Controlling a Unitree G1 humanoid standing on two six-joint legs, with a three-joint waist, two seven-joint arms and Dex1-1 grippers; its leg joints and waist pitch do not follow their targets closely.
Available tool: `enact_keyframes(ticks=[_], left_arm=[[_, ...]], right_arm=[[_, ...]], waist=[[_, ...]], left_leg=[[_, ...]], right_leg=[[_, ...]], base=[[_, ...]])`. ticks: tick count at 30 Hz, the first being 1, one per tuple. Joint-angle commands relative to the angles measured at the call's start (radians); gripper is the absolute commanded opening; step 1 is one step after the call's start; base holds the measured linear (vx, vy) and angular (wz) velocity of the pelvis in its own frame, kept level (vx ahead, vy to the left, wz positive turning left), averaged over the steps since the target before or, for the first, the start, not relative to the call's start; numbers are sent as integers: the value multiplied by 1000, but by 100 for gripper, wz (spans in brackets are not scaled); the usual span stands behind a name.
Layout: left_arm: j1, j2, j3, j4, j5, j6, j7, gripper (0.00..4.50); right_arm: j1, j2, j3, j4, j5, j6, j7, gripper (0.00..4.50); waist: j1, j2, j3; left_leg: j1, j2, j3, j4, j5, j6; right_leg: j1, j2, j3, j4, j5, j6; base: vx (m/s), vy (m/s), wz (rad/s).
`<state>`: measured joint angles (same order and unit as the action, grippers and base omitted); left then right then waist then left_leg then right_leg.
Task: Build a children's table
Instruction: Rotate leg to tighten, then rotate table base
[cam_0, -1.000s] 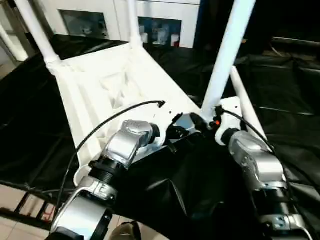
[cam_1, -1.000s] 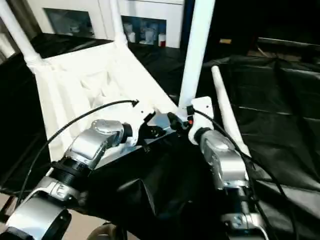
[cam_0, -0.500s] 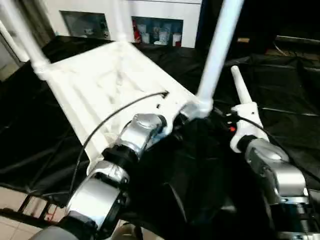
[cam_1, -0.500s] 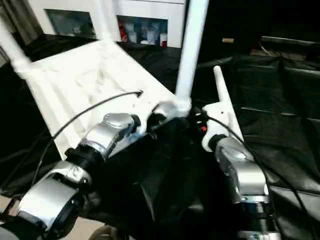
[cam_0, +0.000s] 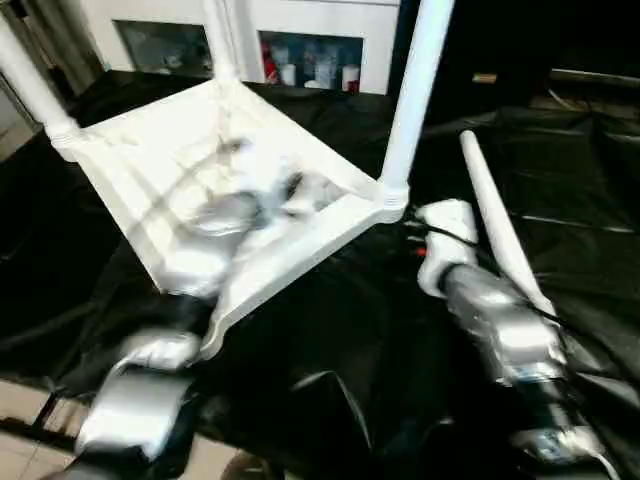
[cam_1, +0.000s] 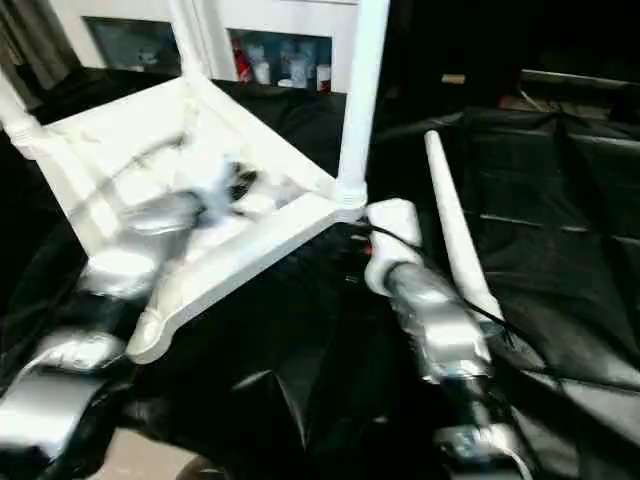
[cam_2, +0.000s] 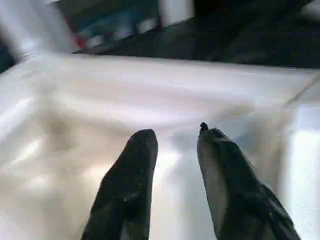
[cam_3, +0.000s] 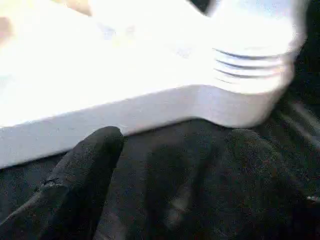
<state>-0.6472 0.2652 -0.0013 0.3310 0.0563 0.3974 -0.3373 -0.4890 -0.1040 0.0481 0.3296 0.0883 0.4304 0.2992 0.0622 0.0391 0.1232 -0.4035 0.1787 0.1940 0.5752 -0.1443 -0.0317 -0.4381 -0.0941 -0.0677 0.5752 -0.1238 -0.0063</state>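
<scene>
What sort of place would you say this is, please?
Probably a lab or workshop: a work table draped in black plastic sheet, and white cabinets with glass doors holding small bottles behind it.

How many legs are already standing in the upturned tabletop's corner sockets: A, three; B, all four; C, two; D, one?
A: three legs rise from the tabletop's corners, at the near right, far and left, while the fourth leg lies loose on the black cloth beside the right arm.

A lab: black-draped work table (cam_0: 560, 160), white cabinets (cam_0: 300, 40) holding bottles.
</scene>
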Motion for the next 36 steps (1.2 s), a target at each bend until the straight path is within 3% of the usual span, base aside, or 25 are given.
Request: enact_keyframes(ticks=[1, 2, 4, 9, 12, 13, 15, 16, 19, 21, 24, 30, 33, 35, 36], left_arm=[[67, 65, 42, -145, 68, 71, 44, 192], [90, 85, 44, -175, 84, 87, 52, 200], [145, 123, 62, -228, 128, 133, 77, 200], [297, 195, 164, -312, 214, 241, 179, 200], [337, 200, 174, -335, 207, 284, 173, 200], [361, 205, 172, -336, 206, 299, 173, 200], [387, 207, 166, -335, 205, 310, 170, 200], [398, 206, 163, -344, 207, 322, 167, 200], [426, 196, 143, -393, 194, 372, 131, 200], [443, 185, 90, -454, 137, 436, 40, 200], [455, 180, 43, -497, 82, 440, -41, 200], [481, 191, -30, -548, 16, 415, -156, 200], [491, 189, -82, -568, -17, 402, -217, 200], [485, 163, -127, -565, -40, 348, -252, 200], [482, 149, -132, -563, -48, 347, -254, 200]], right_arm=[[-27, 15, 12, 49, -11, -21, -8, 388], [-33, 19, 13, 60, -14, -26, -8, 388], [-41, 25, 12, 72, -15, -31, -6, 388], [-51, 35, 10, 96, -7, -49, -9, 388], [-52, 38, 10, 105, -7, -57, -8, 388], [-52, 39, 9, 109, -8, -61, -6, 388], [-51, 37, 6, 104, -7, -61, -1, 388], [-51, 36, 5, 103, -6, -62, 1, 388], [-52, 28, -1, 96, -4, -62, 5, 388], [-49, 18, -7, 81, -1, -58, 11, 388], [-41, 4, -11, 54, 1, -51, 16, 388], [13, -49, -23, -102, -1, 34, 25, 388], [45, -97, -29, -208, -15, 142, 13, 388], [66, -146, -66, -315, 26, 286, 33, 388], [69, -155, -82, -338, 39, 317, 33, 388]], waist=[[3, -9, -87], [1, -7, -83], [4, -6, -80], [0, -4, -72], [-1, -2, -66], [3, 4, -66], [3, -1, -64], [4, 6, -64], [3, 3, -62], [4, 4, -60], [5, 0, -58], [14, -4, -58], [17, -3, -58], [21, -1, -60], [21, -3, -58]], left_leg=[[31, 49, -27, -69, -299, 20], [29, 48, -27, -71, -306, 16], [41, 46, -25, -73, -349, -8], [32, 43, -32, -81, -398, -27], [40, 38, -31, -81, -434, -30], [44, 40, -32, -81, -450, -34], [40, 39, -34, -83, -466, -37], [39, 39, -36, -85, -478, -40], [43, 41, -37, -86, -506, -45], [44, 40, -38, -86, -517, -46], [41, 39, -38, -87, -524, -44], [39, 38, -37, -90, -500, -40], [41, 37, -36, -90, -493, -41], [41, 37, -34, -90, -480, -42], [43, 36, -33, -91, -480, -39]], right_leg=[[50, -51, 37, -59, -353, -187], [49, -48, 36, -60, -363, -181], [38, -44, 39, -64, -382, -162], [39, -44, 41, -64, -399, -142], [29, -43, 42, -75, -446, -127], [27, -44, 42, -77, -454, -129], [28, -42, 42, -77, -456, -126], [28, -43, 40, -77, -465, -120], [25, -44, 41, -81, -474, -119], [24, -46, 41, -83, -494, -119], [23, -45, 42, -87, -511, -110], [24, -44, 44, -88, -536, -80], [21, -40, 45, -90, -536, -71], [24, -39, 47, -88, -519, -69], [26, -36, 47, -92, -517, -66]], base=[[0, 0, 0], [0, 0, 0], [0, 0, 0], [0, 0, 0], [0, 0, 0], [0, 0, 0], [0, 0, 0], [0, 0, 0], [0, 0, 0], [0, 0, 0], [0, 0, 0], [0, 0, 0], [0, 0, 0], [0, 0, 0], [0, 0, 0]])
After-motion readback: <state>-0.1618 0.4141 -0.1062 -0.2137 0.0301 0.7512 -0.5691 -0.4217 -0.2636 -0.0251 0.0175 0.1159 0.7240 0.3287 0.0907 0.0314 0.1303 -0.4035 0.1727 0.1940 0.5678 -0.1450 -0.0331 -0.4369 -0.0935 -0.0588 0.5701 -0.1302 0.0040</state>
